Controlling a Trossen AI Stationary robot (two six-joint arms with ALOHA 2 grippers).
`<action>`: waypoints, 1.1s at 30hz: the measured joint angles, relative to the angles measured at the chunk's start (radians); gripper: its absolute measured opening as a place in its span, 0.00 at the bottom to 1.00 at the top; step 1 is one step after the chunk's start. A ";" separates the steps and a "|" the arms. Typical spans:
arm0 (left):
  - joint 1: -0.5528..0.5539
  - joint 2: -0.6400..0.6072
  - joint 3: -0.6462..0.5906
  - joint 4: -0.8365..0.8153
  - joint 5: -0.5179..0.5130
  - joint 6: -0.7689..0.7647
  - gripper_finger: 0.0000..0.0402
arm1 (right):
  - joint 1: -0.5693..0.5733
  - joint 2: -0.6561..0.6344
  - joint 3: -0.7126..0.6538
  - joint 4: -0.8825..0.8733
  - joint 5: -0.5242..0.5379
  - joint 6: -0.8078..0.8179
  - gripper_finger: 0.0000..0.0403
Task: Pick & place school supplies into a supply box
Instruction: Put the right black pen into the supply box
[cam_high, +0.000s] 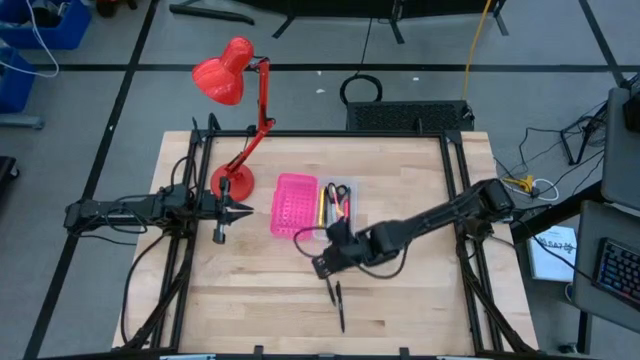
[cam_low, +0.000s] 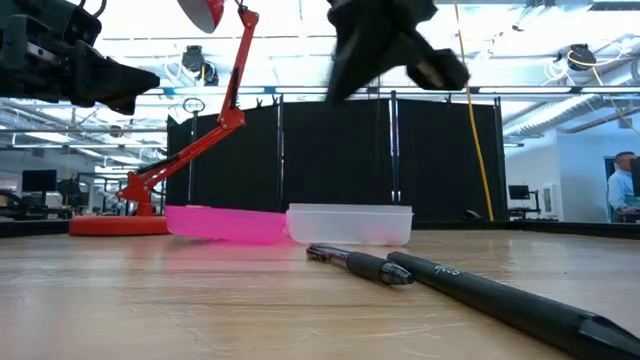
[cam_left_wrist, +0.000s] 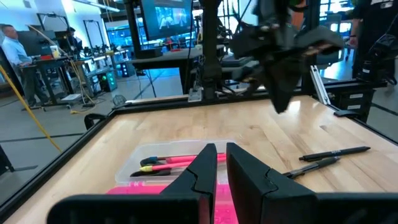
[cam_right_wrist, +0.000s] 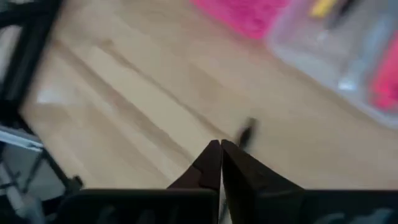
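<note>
The wooden table (cam_high: 400, 300) carries everything, with a red desk lamp (cam_high: 240, 110) standing at about 10 o'clock from its middle. The right arm reaches in from 3 o'clock; the right gripper (cam_high: 322, 266) hangs above the boards just toward 6 o'clock of the trays, its jaws pressed together and empty in the right wrist view. The left gripper (cam_high: 243, 210) waits at 9 o'clock, beside the lamp base, jaws nearly together with a narrow slit between them and nothing held. A pink perforated tray (cam_high: 293, 205) lies near the centre, and touching its 3 o'clock side is the supply box (cam_high: 340, 203), a small clear plastic rectangle already holding pink, yellow and dark pens. 2 black pens (cam_high: 338, 303) lie loose on the wood at 6 o'clock of the box, side by side, slim and matte.
</note>
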 joint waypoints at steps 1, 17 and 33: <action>0.000 0.000 0.000 0.001 0.000 0.000 0.11 | 0.013 0.015 0.000 0.036 0.020 0.000 0.02; 0.000 0.000 0.000 0.004 -0.009 0.026 0.11 | 0.185 0.278 0.265 -0.045 -0.078 0.221 0.00; 0.000 0.000 0.000 0.001 -0.009 -0.009 0.11 | 0.262 0.386 0.381 -0.299 -0.180 0.320 0.04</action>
